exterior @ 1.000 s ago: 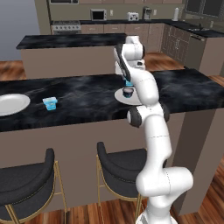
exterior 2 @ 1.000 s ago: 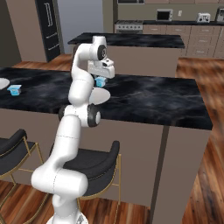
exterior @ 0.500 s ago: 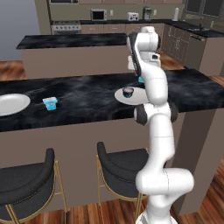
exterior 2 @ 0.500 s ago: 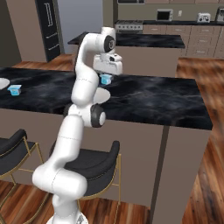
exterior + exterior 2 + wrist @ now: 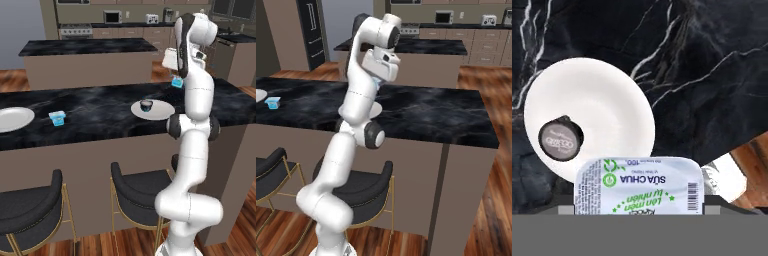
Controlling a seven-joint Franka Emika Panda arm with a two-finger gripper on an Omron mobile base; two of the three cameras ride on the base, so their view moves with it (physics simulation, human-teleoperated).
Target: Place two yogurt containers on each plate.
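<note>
- Black marble worktop (image 5: 100, 107) carries two white plates.
- Near plate (image 5: 159, 111) holds one dark yogurt cup (image 5: 146, 105).
- Gripper (image 5: 177, 81) raised above the worktop, closed on a light blue yogurt cup (image 5: 638, 186), white printed lid facing the camera.
- Another blue cup (image 5: 57, 118) sits near the far plate (image 5: 12, 119).

Two plates (image 5: 154, 109) (image 5: 12, 119) — three yogurt containers (image 5: 146, 105) (image 5: 57, 118) (image 5: 177, 82).

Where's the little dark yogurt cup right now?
The dark yogurt cup sits on the white plate on the black counter, toward the plate's left part in the left base view, just left of the robot's arm.
</note>
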